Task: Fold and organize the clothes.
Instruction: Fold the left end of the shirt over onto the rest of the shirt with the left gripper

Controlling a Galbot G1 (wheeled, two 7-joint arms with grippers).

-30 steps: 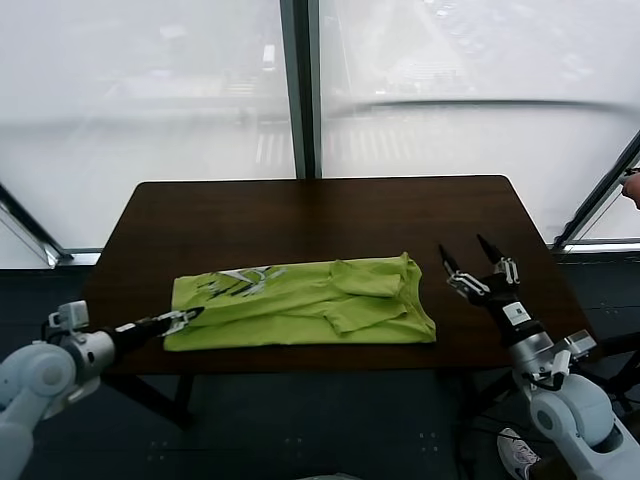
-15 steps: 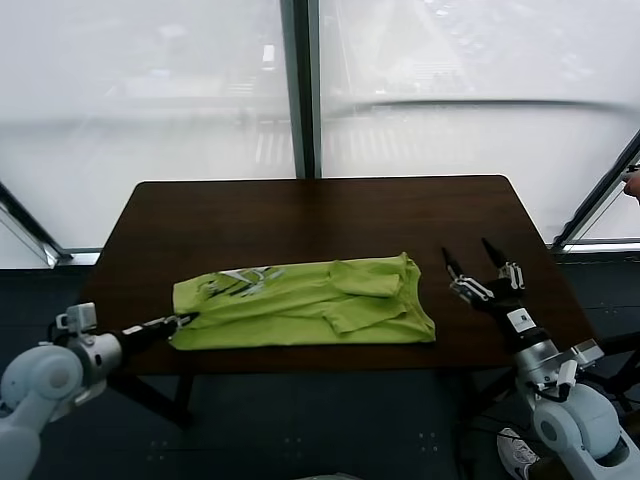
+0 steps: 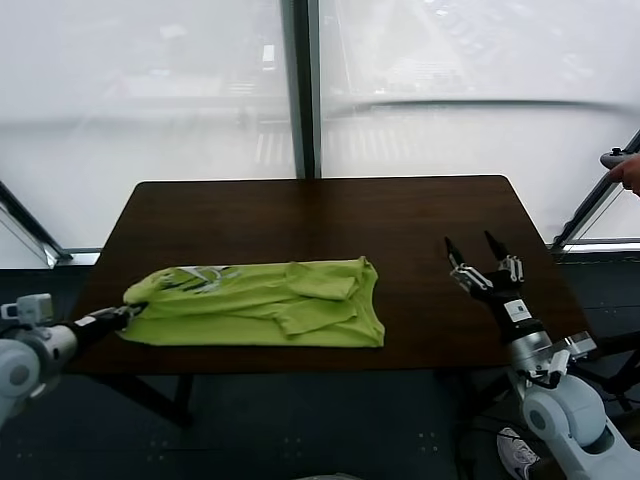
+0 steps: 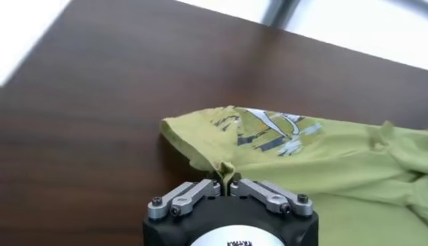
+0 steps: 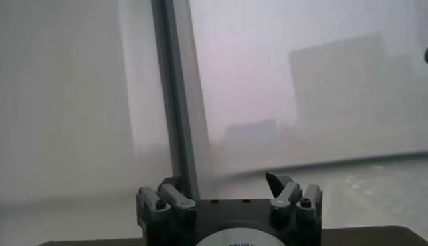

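The clothes, a lime-green T-shirt [image 3: 255,303] folded into a long strip with a white print near its left end, lie on the dark wooden table [image 3: 320,215] left of centre. My left gripper [image 3: 128,313] is shut on the middle of the shirt's left end at the table's front-left edge; in the left wrist view a pinch of green fabric [image 4: 225,170] sits between the closed jaws of the left gripper [image 4: 225,179]. My right gripper [image 3: 477,251] hovers open over the table's right side, pointing about level toward the windows, well clear of the shirt. In its own wrist view the right gripper [image 5: 226,180] holds nothing.
Large frosted windows with a dark central mullion [image 3: 298,90] stand behind the table. A person's hand [image 3: 628,170] shows at the far right edge. Bare tabletop lies behind the shirt and between it and the right gripper.
My left gripper closed on the middle of the shirt's left end and dragged the whole shirt leftward along the table. The right gripper stayed open, drifting slightly.
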